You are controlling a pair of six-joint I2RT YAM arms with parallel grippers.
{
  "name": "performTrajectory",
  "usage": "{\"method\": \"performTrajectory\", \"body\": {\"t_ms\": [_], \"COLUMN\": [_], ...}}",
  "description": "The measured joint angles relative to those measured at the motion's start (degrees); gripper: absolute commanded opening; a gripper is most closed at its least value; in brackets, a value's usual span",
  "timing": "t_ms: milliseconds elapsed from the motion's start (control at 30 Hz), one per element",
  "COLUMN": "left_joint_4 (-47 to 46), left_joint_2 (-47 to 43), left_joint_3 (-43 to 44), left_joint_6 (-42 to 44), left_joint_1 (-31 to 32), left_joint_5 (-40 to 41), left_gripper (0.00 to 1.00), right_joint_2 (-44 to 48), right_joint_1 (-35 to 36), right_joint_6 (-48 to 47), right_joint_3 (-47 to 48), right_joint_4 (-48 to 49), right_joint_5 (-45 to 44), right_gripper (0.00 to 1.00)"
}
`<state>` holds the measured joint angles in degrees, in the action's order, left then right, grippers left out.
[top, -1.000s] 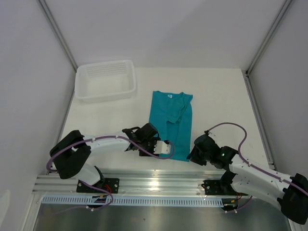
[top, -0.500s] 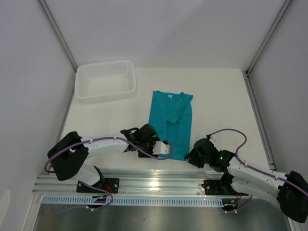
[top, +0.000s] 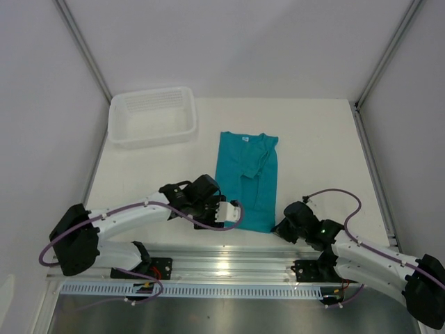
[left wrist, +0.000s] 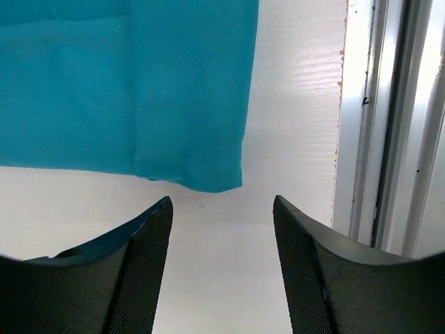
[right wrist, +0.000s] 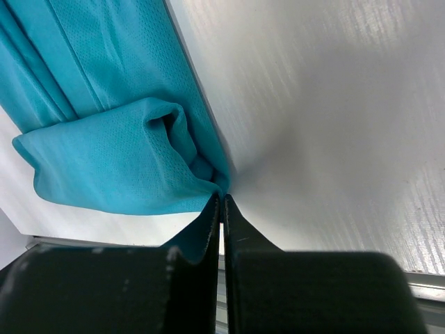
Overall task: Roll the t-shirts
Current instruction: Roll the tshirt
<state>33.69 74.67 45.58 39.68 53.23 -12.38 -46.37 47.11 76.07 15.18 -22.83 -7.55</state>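
The t-shirt (top: 247, 182) is lying folded lengthwise on the table (top: 313, 139). The right gripper (right wrist: 221, 203) is pinching its near hem corner. The left gripper (left wrist: 221, 209), jaws parted, is hovering at the other corner (grip level for a straight roll).

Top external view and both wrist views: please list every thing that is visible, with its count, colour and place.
t-shirt: one, teal, folded into a long strip, middle of the table, neck label at the far end.
tray: one, white, far left corner of the table.
table: one, white.
rail: one, silver metal, along the near edge.
arms: two, white and black with purple cables, left and right.
left end effector: one, black, open, just before the shirt's near left corner, not touching.
right end effector: one, black, shut on the shirt's near right edge.
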Motion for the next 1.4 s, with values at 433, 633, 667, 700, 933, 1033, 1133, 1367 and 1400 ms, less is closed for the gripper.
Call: {"method": "performTrajectory", "body": {"t_ms": [433, 633, 667, 700, 933, 1033, 1133, 1367, 1400], "left_joint_4": [-5.3, -8.7, -8.9, -9.1, -11.2, -11.8, -13.1, -14.0, -14.1], "left_joint_2": [-4.1, -5.4, -5.4, -5.4, -1.4, 2.7, 4.1, 4.4, 4.4], "left_joint_3": [-9.7, -9.7, -9.7, -9.7, -9.8, -9.7, -8.5, -8.4, -8.4], "left_joint_6": [1.3, 1.6, 1.7, 1.9, 3.0, 3.3, 3.4, 3.3, 3.3], "left_joint_1": [1.0, 1.3, 1.5, 1.7, 2.3, 2.3, 2.3, 2.4, 2.4], "left_joint_5": [-1.2, -3.1, -3.3, -3.5, -2.7, -1.4, -0.2, 1.3, 1.7], "left_gripper": [0.58, 0.58, 0.58, 0.58, 0.58, 0.57, 0.57, 0.53, 0.52], "right_joint_2": [0.5, 0.5, 0.5, 0.5, 0.9, 1.3, 1.3, 1.3, 1.3], "right_joint_1": [0.0, -0.1, -0.1, -0.1, -0.1, -0.1, -0.1, -0.2, -0.3], "right_joint_6": [0.0, 0.0, 0.0, 0.0, -0.1, -0.1, -0.2, -0.7, -0.8], "right_joint_3": [-0.2, -0.3, -0.3, -0.3, -0.3, -0.3, -0.3, -0.3, -0.3], "right_joint_4": [-0.8, -0.9, -0.9, -0.9, -1.2, -1.3, -1.4, -1.5, -1.5], "right_joint_5": [-0.2, -0.3, -0.4, -0.5, -0.7, -0.8, -1.0, -1.0, -1.0], "right_gripper": [0.00, 0.00, 0.00, 0.00, 0.00, 0.00, 0.00, 0.00, 0.00]}}
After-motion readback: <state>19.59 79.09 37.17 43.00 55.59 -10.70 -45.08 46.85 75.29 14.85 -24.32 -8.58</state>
